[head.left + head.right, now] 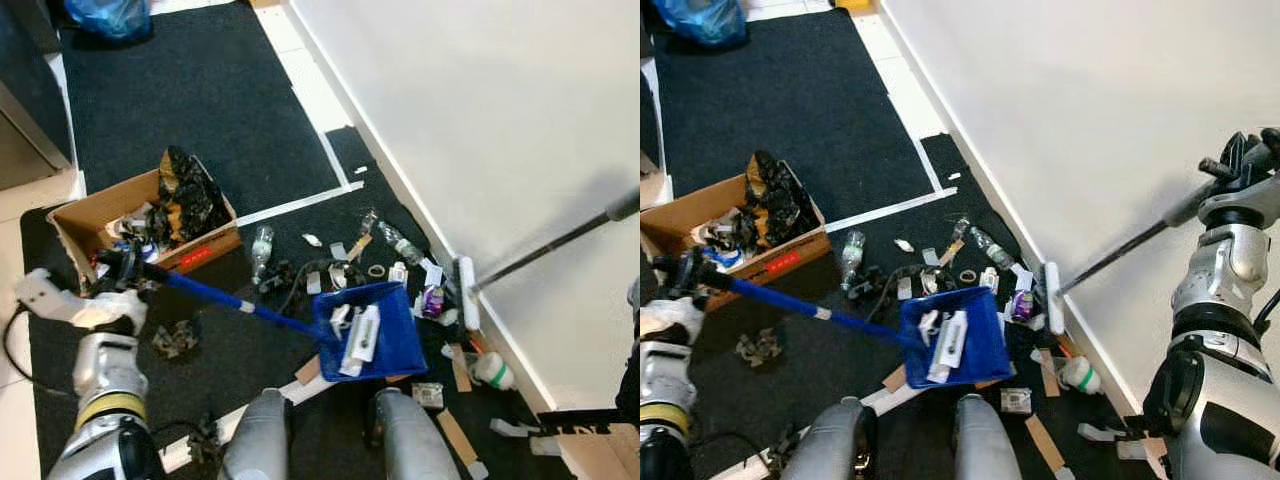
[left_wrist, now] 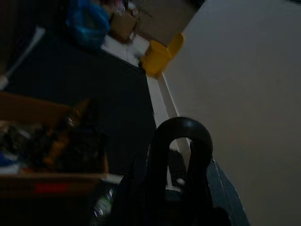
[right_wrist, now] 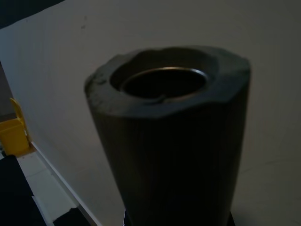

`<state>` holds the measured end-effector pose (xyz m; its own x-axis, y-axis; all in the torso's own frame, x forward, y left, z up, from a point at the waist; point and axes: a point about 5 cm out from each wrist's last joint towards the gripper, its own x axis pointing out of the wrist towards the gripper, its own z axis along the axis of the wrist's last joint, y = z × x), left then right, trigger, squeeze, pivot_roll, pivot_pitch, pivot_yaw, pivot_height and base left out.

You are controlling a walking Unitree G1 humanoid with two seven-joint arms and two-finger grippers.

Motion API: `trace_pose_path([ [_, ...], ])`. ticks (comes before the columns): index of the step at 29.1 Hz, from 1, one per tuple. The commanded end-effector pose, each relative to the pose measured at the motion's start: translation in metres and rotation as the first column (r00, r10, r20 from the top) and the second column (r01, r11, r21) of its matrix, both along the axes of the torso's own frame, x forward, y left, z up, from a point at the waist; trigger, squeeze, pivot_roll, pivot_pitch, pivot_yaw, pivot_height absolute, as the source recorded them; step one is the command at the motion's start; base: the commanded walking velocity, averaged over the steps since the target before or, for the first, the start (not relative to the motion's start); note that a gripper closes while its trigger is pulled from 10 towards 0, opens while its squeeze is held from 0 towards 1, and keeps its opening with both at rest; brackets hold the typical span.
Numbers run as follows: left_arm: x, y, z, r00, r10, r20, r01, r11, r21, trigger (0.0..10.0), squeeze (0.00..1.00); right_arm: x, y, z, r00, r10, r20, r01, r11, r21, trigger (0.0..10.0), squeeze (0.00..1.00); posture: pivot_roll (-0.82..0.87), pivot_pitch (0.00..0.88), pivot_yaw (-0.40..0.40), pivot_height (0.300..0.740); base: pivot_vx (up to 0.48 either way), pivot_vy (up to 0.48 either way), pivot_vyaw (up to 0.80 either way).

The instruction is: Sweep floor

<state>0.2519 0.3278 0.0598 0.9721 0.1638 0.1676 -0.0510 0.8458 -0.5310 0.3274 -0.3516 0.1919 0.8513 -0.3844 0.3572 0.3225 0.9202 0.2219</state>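
The left hand (image 1: 118, 266) was clamped on the end of the long blue handle of a blue plastic dustpan (image 1: 375, 335), out to the robot's left and just in front of an open brown cardboard box (image 1: 95, 215) holding crumpled dark rubbish. The dustpan lay flat on the dark carpeted floor (image 1: 200, 100) ahead of the robot's two grey legs, its handle slanting back towards the box. Inside the pan sat a few pale pieces of litter, among them a long white tube-like item (image 1: 360, 340).

The right hand (image 1: 1245, 160) was raised at the robot's right, gripping the top of a thin dark broom pole (image 1: 1120, 250). The pole ran down and leftwards to a white broom head (image 1: 466, 292), which stood on the floor at the foot of the white wall (image 1: 500, 120), just right of the dustpan. In the right wrist view the hollow grey end of the pole loomed close; the fingers themselves were hidden there, so the grip looked closed rather than clearly so.

Scattered litter surrounded the pan: a clear plastic bottle (image 1: 262, 245) beyond it, another clear bottle (image 1: 400, 243) near the wall, paper scraps, a roll of tape (image 1: 376, 270) and a white-and-green cup (image 1: 494, 371) by the skirting. A blue plastic bag (image 1: 112, 16) lay at the far end of the carpet.
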Motion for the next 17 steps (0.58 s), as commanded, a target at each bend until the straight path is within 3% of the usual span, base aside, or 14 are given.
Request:
trace_pose_path([
  [1, -0.001, 0.008, 0.009, 0.998, 0.029, 0.054, -0.028, 1.0, -0.01, 10.0, 0.0, 0.0, 0.004, -0.009, 1.0, 0.016, -0.018, -0.016, 1.0, 0.022, 10.0, 0.0, 0.17, 0.1, -0.085, 0.74, 0.0, 0.0, 0.0],
  [4, 0.001, 0.009, 0.012, 0.997, 0.03, 0.067, -0.029, 1.0, -0.006, 10.0, 0.0, 0.002, 0.009, -0.016, 0.998, 0.038, -0.042, -0.036, 0.999, 0.038, 10.0, 0.0, 0.17, 0.098, -0.084, 0.74, 0.0, 0.0, 0.0],
  [8, 0.021, -0.002, 0.031, 0.989, 0.002, 0.149, -0.001, 1.0, -0.005, 10.0, 0.0, 0.009, 0.035, -0.049, 0.98, 0.114, -0.164, -0.096, 0.989, 0.114, 10.0, 0.0, 0.18, 0.089, -0.083, 0.74, 0.0, 0.0, 0.0],
  [9, 0.021, -0.002, 0.031, 0.989, 0.002, 0.149, -0.001, 1.0, -0.005, 10.0, 0.0, 0.009, 0.035, -0.049, 0.98, 0.114, -0.164, -0.096, 0.989, 0.114, 10.0, 0.0, 0.18, 0.089, -0.083, 0.74, 0.0, 0.0, 0.0],
  [10, 0.031, -0.007, 0.04, 0.983, -0.006, 0.186, 0.008, 1.0, -0.012, 10.0, 0.0, 0.01, 0.045, -0.061, 0.969, 0.137, -0.204, -0.111, 0.985, 0.132, 10.0, 0.0, 0.19, 0.082, -0.081, 0.74, 0.0, 0.0, 0.0],
  [15, 0.042, -0.015, 0.05, 0.975, -0.021, 0.222, 0.027, 0.999, -0.024, 10.0, 0.0, 0.011, 0.054, -0.068, 0.96, 0.162, -0.226, -0.136, 0.983, 0.126, 10.0, 0.0, 0.19, 0.073, -0.076, 0.74, 0.0, 0.0, 0.0],
  [17, 0.048, -0.02, 0.054, 0.971, -0.031, 0.236, 0.04, 0.999, -0.032, 10.0, 0.0, 0.012, 0.06, -0.07, 0.955, 0.183, -0.231, -0.159, 0.98, 0.122, 10.0, 0.0, 0.19, 0.067, -0.08, 0.74, 0.0, 0.0, 0.58],
])
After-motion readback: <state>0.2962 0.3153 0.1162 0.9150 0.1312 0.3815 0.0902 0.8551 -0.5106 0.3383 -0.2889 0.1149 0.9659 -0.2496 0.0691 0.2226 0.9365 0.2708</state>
